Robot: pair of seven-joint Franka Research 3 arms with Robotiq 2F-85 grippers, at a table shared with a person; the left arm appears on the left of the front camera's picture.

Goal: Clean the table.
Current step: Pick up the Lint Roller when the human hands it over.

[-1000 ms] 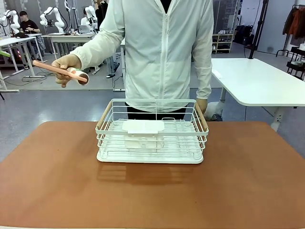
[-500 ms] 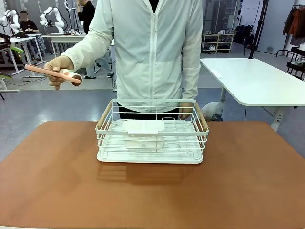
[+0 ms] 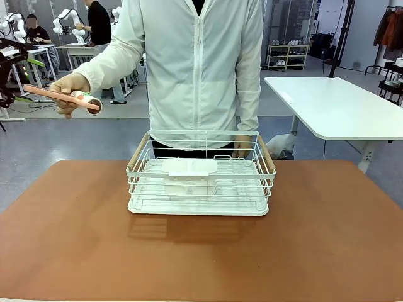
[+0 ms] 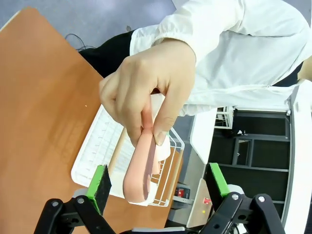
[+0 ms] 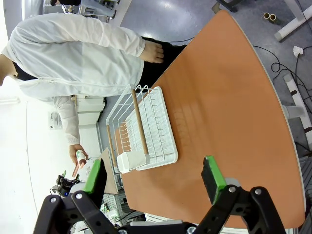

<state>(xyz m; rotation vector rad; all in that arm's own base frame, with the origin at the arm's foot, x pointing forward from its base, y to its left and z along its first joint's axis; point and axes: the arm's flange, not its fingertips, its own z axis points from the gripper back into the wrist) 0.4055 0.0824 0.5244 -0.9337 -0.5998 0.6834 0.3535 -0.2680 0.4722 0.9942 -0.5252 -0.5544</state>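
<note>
As a person's hand (image 4: 146, 87) offers a pink long-handled plastic scrubber (image 4: 144, 161) handle-first, the left gripper (image 4: 157, 170) stands spread, jaws flanking the handle, ready to receive it.

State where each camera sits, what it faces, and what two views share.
Front: fixed on the robot's side, looking across the table and white rack at the person.
Left wrist: behind the open left gripper, facing the person's hand holding a pink-handled tool.
Right wrist: high behind the open right gripper, looking down at the table.
Shared: all three show the rack; front and left wrist share the tool.
</note>
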